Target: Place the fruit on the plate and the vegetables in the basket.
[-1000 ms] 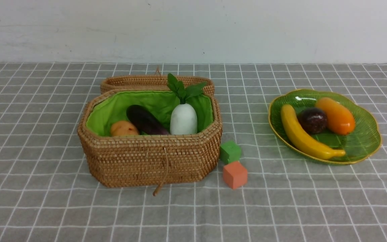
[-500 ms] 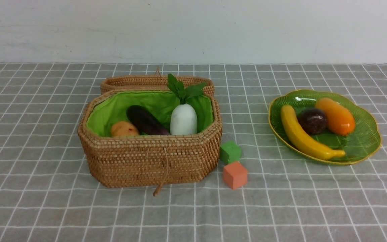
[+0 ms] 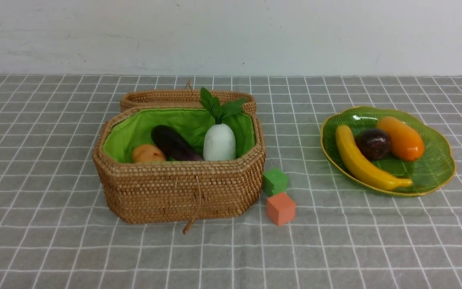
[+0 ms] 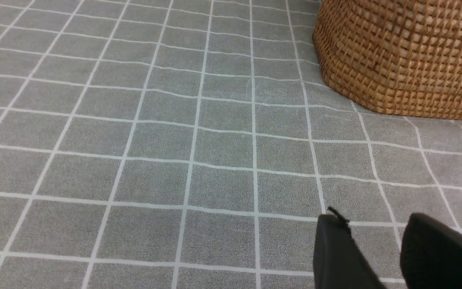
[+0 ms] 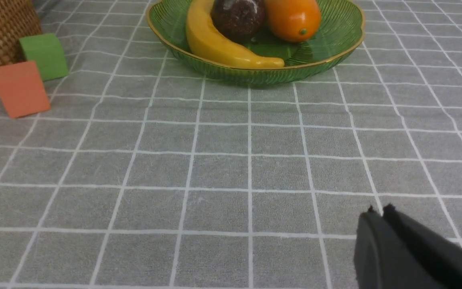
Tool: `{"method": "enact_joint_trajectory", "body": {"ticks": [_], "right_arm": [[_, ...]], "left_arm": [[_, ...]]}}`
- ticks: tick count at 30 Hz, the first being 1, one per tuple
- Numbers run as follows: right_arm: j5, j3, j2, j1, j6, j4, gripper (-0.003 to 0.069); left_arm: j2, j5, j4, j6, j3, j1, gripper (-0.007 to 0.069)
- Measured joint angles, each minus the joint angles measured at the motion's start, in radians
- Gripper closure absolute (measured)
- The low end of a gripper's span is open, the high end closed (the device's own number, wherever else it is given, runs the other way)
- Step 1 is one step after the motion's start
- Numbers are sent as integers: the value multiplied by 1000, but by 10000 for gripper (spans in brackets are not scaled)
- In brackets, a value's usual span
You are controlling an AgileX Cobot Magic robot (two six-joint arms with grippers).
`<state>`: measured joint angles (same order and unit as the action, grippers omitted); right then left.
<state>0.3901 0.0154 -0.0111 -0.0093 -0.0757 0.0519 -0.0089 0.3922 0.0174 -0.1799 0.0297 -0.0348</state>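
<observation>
Nearest to the robot, neither arm shows in the front view — only the wrist views catch them. The left gripper (image 4: 379, 241) hangs low over the bare grey checked cloth of the worktop (image 4: 155, 160), its two dark fingers standing a little apart with nothing between them, touching nothing. The right gripper (image 5: 381, 212) is clenched, its fingers pressed together and empty, also over bare cloth.

Farther out, the front view alone looks down into the basket (image 3: 179, 192): the potato (image 3: 148, 154), the eggplant (image 3: 173, 143) and the white radish (image 3: 219, 142) with its green leaves lie inside against the green lining, the lid (image 3: 167, 97) folded back behind. Whether the gourd is in there I cannot tell. The left wrist view gives only the basket's woven wall, near that gripper.

Just right of the basket sit an orange cube (image 3: 280, 208) and, behind it, a green cube (image 3: 274, 181); the right wrist view shows both beside the wicker.

Farthest right is the plate (image 3: 435, 168) — the banana (image 3: 361, 162), the maroon fruit (image 3: 373, 143) and the mango (image 3: 401, 138) all rest on it, side by side.
</observation>
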Motion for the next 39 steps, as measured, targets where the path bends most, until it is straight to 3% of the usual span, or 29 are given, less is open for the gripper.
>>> {"method": "enact_joint_trajectory", "body": {"ticks": [39], "right_arm": [[-2,0,0,0,0,-1,623]], "left_arm": [[0,-7,0,0,1,0,386]]}}
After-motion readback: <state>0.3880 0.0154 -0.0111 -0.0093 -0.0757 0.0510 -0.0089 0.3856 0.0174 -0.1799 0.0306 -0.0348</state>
